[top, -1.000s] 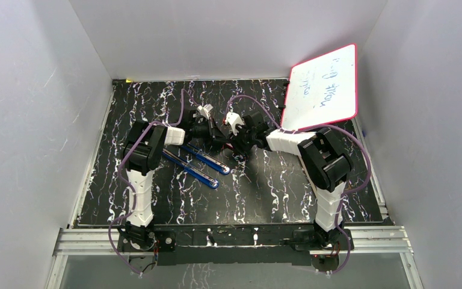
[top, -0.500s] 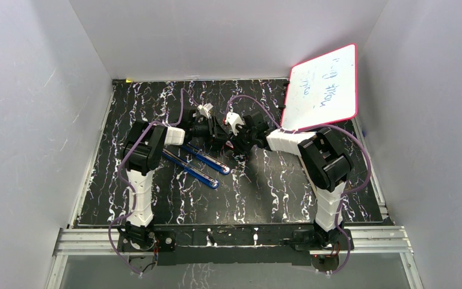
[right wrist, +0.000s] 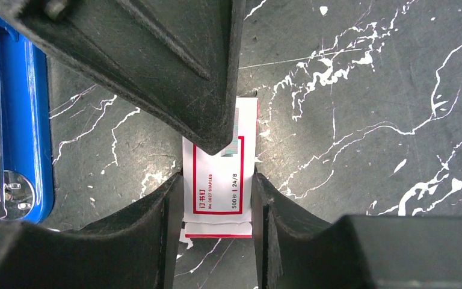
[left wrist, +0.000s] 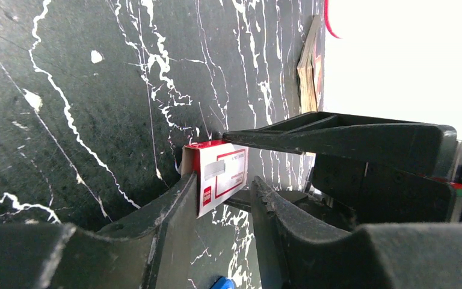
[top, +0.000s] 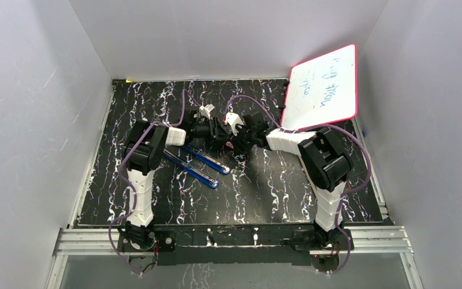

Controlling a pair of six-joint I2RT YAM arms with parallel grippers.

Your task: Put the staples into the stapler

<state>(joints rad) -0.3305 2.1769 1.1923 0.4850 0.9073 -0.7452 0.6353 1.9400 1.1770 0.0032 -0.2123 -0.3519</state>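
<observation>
A small red-and-white staple box (right wrist: 216, 180) is held above the black marbled table. My right gripper (right wrist: 216, 177) is shut on it, one finger on each long side. My left gripper (left wrist: 224, 180) is open at the box's (left wrist: 219, 177) far end. One fingertip (left wrist: 183, 192) rests against the box and the other stands apart from it. The blue stapler (top: 204, 159) lies opened out in two long arms just left of the grippers, and its blue edge also shows in the right wrist view (right wrist: 18, 120). No loose silvery staples show. Both grippers meet mid-table (top: 225, 135).
A red-framed whiteboard (top: 322, 87) leans against the back right wall. The black marbled table (top: 264, 186) is enclosed by grey walls at left, back and right. The arms' purple cables (top: 246, 99) arc over the grippers.
My left gripper has edged slightly right, closer to my right gripper. The right gripper and the stapler have not visibly moved.
</observation>
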